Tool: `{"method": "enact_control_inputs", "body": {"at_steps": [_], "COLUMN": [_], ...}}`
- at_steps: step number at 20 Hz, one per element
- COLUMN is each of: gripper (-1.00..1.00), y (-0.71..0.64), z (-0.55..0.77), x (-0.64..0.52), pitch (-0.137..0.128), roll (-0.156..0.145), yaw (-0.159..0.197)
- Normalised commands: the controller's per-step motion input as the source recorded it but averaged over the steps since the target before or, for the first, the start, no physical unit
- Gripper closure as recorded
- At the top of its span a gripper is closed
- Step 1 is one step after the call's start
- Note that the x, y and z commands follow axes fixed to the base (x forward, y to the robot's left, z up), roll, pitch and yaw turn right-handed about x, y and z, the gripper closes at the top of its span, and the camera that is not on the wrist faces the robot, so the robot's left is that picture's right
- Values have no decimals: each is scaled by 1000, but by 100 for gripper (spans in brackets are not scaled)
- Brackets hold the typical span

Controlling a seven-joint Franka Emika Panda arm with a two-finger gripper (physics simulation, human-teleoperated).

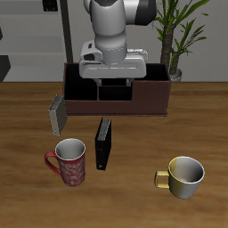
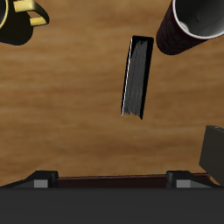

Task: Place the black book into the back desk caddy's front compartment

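One black book [image 1: 104, 144] stands upright near the bench's middle — ungrasped, since your gripper [image 1: 112, 82] hovers spread and empty above.

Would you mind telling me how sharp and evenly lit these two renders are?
Exterior view: even light, no clear shadows under the black book and mugs, no glare; low resolution makes edges coarse. Wrist view: the wood grain looks smeared, and the gripper is dark with little detail.

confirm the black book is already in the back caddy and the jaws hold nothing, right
Not quite: the black book is not in the back caddy; it stands on the table between the two mugs, as the exterior view shows. The jaws do hold nothing.
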Motion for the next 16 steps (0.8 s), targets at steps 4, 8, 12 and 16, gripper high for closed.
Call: {"method": "enact_control_inputs", "body": {"at_steps": [4,8,12,16], "gripper": [-100,-100,-100,-100], "y": [-107,-192,-166,-167], "z": [97,-39,-98,-145], "x": [316,348,323,302], "pitch": [-16,-43,-12,-34], "roll": [-33,23,14,-5], "yaw": [-70,18,26,6]}}
